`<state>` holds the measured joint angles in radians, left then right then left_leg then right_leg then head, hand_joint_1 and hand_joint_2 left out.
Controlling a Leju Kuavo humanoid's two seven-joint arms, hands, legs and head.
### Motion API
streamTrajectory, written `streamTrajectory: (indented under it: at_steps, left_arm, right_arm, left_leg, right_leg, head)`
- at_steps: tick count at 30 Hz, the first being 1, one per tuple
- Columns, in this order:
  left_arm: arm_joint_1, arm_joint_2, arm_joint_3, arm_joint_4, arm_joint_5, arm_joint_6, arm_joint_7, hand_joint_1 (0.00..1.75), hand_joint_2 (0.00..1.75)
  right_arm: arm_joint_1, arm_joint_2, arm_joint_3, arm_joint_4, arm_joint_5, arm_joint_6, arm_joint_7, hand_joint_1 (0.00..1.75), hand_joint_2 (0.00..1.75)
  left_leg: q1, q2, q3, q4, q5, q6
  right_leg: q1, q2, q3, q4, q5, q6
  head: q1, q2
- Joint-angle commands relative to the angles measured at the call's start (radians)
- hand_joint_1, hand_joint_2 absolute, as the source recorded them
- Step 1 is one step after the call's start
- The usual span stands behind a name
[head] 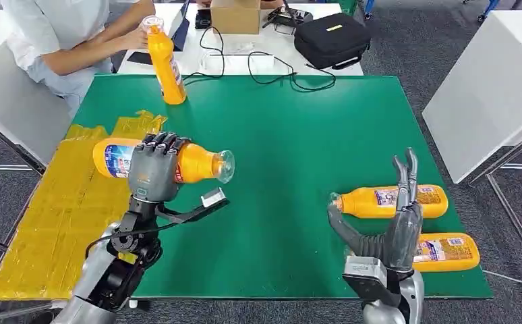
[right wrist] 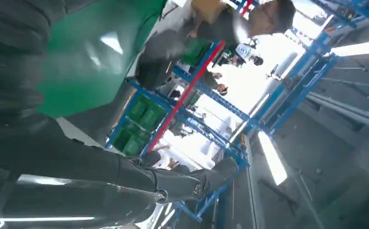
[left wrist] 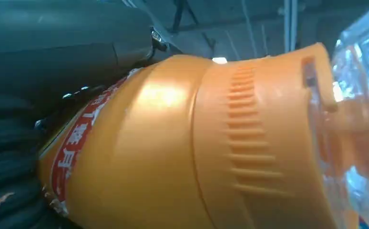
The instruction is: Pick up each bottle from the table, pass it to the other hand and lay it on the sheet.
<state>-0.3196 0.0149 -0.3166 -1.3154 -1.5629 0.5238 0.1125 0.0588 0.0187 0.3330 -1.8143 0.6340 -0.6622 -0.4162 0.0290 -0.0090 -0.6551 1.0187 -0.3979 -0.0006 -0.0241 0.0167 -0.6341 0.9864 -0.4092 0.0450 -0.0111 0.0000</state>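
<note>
Holding bottle (head: 170,162) sideways in left hand (head: 156,167), fingers wrapped over middle, cap toward desk centre, base over yellow sheet (head: 56,202) edge — likely set for laying down flat. Gripping at label band (left wrist: 77,138), close on in left wrist view. Right hand (head: 393,226) empty, fingers spread and upright, free for next pick. Two bottles (head: 393,201) (head: 447,251) lying just beside it on green desk (head: 292,148). Person's hand (head: 137,37) steadying upright bottle (head: 164,64) at far edge, probably restocking.
</note>
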Motion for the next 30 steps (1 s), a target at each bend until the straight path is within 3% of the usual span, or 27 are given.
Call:
streamTrajectory:
  at_steps: [1,3,5,10,12,13,14,21,26,28,30]
  left_arm:
    - [-0.164,0.138,-0.299,0.256,-0.008,-0.08,0.205,1.75,1.75]
    - [-0.173,0.138,-0.301,0.291,-0.008,-0.077,0.211,1.75,1.75]
    - [-0.202,0.151,-0.344,0.351,-0.008,-0.129,0.304,1.75,1.75]
    - [-0.273,0.1,-0.215,0.615,-0.008,-0.131,0.313,1.75,1.75]
    - [-0.28,0.099,-0.212,0.628,-0.008,-0.123,0.309,1.75,1.75]
    - [-0.28,0.099,-0.212,0.628,-0.008,-0.123,0.309,1.75,1.75]
    - [-0.28,0.099,-0.212,0.628,-0.008,-0.123,0.309,1.75,1.75]
    - [-0.28,0.096,-0.216,0.627,-0.008,-0.124,0.313,1.75,1.75]
    - [-0.315,0.076,-0.107,0.72,-0.008,-0.145,0.311,1.75,1.75]
    - [-0.329,0.075,-0.08,0.748,-0.008,-0.136,0.318,1.75,1.75]
    - [-0.335,0.071,-0.052,0.762,-0.008,-0.124,0.31,1.75,1.75]
  right_arm:
    - [0.002,-0.035,-0.033,-0.018,0.001,-0.015,0.002,0.0,1.75]
    - [0.008,-0.035,-0.036,-0.019,0.003,-0.016,0.0,0.0,1.75]
    - [0.022,-0.028,-0.04,-0.021,0.012,-0.018,-0.003,0.0,1.75]
    - [0.053,-0.01,-0.078,-0.045,0.054,-0.003,0.022,0.0,1.75]
    - [0.055,-0.011,-0.08,-0.046,0.054,-0.002,0.022,0.0,1.75]
    - [0.055,-0.011,-0.08,-0.046,0.054,-0.002,0.022,0.0,1.75]
    - [0.055,-0.011,-0.08,-0.046,0.054,-0.002,0.022,0.0,1.75]
    - [0.053,-0.009,-0.08,-0.045,0.054,-0.001,0.022,0.0,1.75]
    - [0.068,0.017,-0.101,-0.057,0.097,0.037,0.048,0.0,1.75]
    - [0.064,0.026,-0.106,-0.057,0.115,0.056,0.06,0.0,1.75]
    - [0.053,0.028,-0.109,-0.052,0.131,0.076,0.074,0.0,1.75]
  left_leg:
    - [-0.001,-0.005,0.005,-0.001,-0.001,0.002]
    - [-0.001,-0.002,0.004,-0.001,0.0,0.001]
    - [0.0,-0.001,0.004,-0.001,-0.001,0.001]
    - [-0.001,-0.001,0.005,-0.001,-0.001,0.001]
    - [0.0,-0.001,0.003,-0.001,0.0,0.001]
    - [-0.001,-0.001,0.01,-0.001,-0.003,0.002]
    - [0.0,-0.001,0.004,-0.001,-0.001,0.001]
    - [0.0,0.0,0.004,0.0,-0.001,0.001]
    - [-0.001,-0.001,0.009,0.0,-0.003,0.002]
    - [0.0,-0.001,0.001,0.0,0.0,0.001]
    - [0.0,0.0,0.004,0.0,-0.001,0.001]
  right_leg:
    - [0.0,-0.007,0.007,0.0,-0.003,-0.002]
    - [0.0,-0.003,0.005,-0.001,-0.002,-0.001]
    - [0.0,-0.002,0.005,-0.001,-0.002,-0.002]
    - [0.0,-0.003,0.006,-0.001,-0.002,-0.002]
    - [0.0,-0.002,0.003,0.0,-0.001,-0.002]
    - [0.001,-0.004,0.011,0.0,-0.004,-0.004]
    - [0.0,-0.002,0.004,0.0,-0.002,-0.002]
    - [0.0,-0.002,0.005,0.0,-0.002,-0.002]
    - [0.001,-0.004,0.01,0.0,-0.004,-0.004]
    - [0.0,-0.002,0.002,0.0,-0.001,-0.001]
    - [0.001,-0.002,0.005,0.0,-0.002,-0.002]
  head:
    - [0.0,0.0]
    - [0.0,0.0]
    - [0.0,0.0]
    - [0.0,0.0]
    - [0.0,0.0]
    - [0.0,0.0]
    - [0.0,0.0]
    - [0.0,0.0]
    - [0.0,0.0]
    - [0.0,0.0]
    - [0.0,0.0]
